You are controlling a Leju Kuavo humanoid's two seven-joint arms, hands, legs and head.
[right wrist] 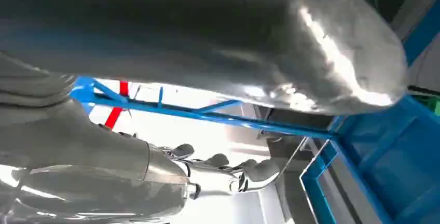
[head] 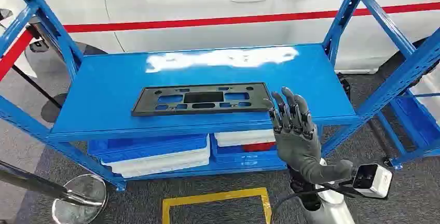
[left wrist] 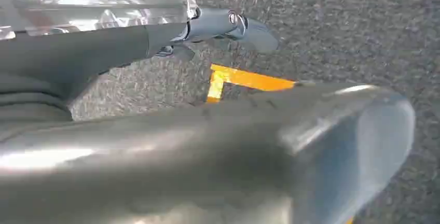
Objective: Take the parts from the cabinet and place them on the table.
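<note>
A flat black plastic plate (head: 202,98) with several rectangular cut-outs lies on the blue shelf (head: 109,79) of the rack, near its front edge. My right hand (head: 296,133) is raised in front of the shelf edge, just right of the plate's right end. Its fingers (head: 288,111) are spread and upright and hold nothing, with the fingertips at about the plate's corner. In the right wrist view my right hand (right wrist: 207,37) has its thumb and fingers apart, with the blue rack frame (right wrist: 218,112) beyond. The left wrist view has my left hand (left wrist: 207,146) over grey carpet, fingers extended, holding nothing.
Blue and white bins (head: 155,154) are stacked on the lower shelf. Blue uprights (head: 394,73) flank the shelf. A white car (head: 207,6) with a red stripe stands behind the rack. A stanchion base (head: 78,203) is at front left and yellow floor tape (head: 215,199) lies below.
</note>
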